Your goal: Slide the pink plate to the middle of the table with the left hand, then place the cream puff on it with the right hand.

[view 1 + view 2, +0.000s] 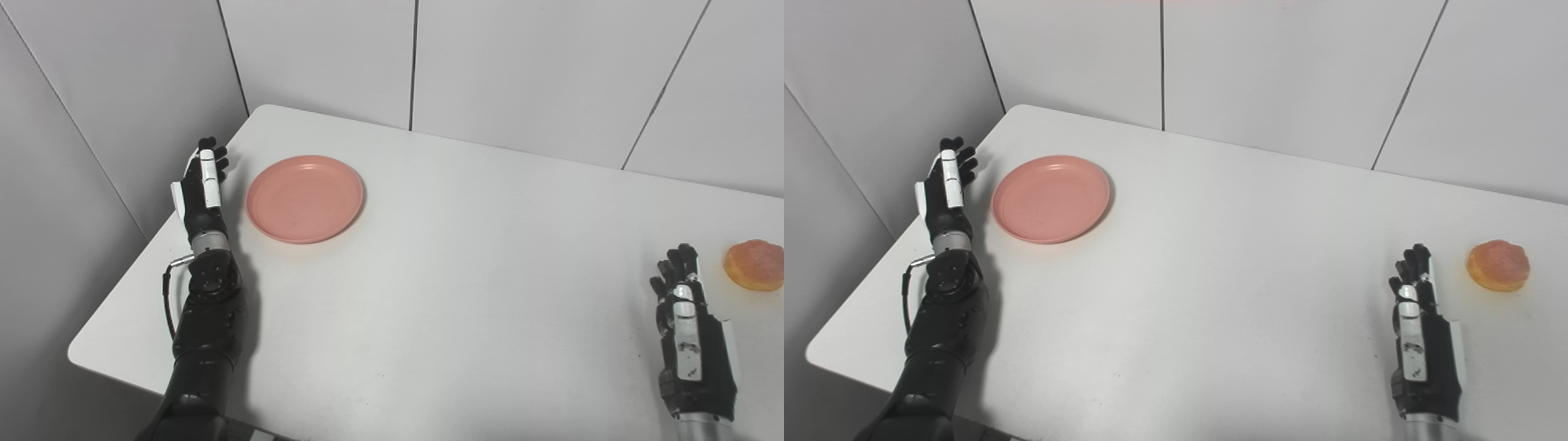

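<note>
Left eye view: round pink plastic plate (304, 198) just right of left hand (203, 184) fingers, apart.
Fingers straight, holding nothing; right hand (692, 337) likewise, beside cream puff (754, 264).

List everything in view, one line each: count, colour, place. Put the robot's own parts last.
plate: one, pink, empty, far left part of the table, just right of the left hand.
cream puff: one, orange-gold, right side of the table near the edge of the picture, just beyond the right hand.
table: one, white, rounded corners, fills most of the view.
wall panels: pale grey with dark seams, behind the table and to its left.
left hand: one, black and white, open, at the table's left edge beside the plate, holding nothing.
right hand: one, black and white, open, low on the right, short of the cream puff, holding nothing.
</note>
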Robot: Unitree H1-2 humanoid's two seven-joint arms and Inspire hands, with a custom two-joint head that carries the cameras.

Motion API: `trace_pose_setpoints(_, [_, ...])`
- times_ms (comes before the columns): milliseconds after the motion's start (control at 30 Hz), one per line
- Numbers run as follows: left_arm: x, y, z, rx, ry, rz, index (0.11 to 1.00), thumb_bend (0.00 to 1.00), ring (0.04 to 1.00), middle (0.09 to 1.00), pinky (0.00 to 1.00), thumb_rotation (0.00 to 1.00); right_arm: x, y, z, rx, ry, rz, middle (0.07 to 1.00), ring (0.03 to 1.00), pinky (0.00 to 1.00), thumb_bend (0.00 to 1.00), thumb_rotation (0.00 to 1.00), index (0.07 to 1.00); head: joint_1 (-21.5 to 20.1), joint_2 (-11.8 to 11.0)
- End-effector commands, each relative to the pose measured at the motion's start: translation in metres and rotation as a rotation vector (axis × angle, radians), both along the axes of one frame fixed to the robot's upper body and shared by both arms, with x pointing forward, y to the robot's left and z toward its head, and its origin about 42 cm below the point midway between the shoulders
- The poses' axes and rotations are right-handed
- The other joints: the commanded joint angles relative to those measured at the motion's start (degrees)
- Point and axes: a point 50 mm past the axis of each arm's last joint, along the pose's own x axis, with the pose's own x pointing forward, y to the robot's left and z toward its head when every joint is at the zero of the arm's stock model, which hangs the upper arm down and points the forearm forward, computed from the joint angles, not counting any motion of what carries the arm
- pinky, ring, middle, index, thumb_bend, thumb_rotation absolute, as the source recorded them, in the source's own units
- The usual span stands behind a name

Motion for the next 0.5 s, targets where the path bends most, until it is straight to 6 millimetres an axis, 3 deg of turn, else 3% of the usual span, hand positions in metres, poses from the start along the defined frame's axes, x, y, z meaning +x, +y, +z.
trace_pose_setpoints(0, [0.006, 0.005, 0.026, 0.032, -0.047, -0.043, 0.808, 0.60, 0.816, 0.802, 0.87, 1.00, -0.003, -0.001, -0.001, 0.002, -0.038, 0.000, 1.000, 1.000, 1.00, 0.61, 0.92, 1.000, 0.03, 0.05])
trace_pose_setpoints(300, [0.004, -0.015, 0.031, 0.013, 0.011, -0.171, 0.810, 0.67, 0.813, 0.806, 0.82, 1.00, -0.004, -0.001, 0.000, 0.006, -0.034, -0.004, 1.000, 1.000, 1.00, 0.61, 0.90, 1.000, 0.12, 0.29])
trace_pose_setpoints(467, [0.007, -0.030, 0.033, -0.047, 0.022, -0.207, 0.790, 0.66, 0.807, 0.796, 0.83, 1.00, -0.001, -0.002, 0.000, 0.004, -0.045, -0.010, 1.000, 1.000, 1.00, 0.60, 0.90, 1.000, 0.04, 0.45])
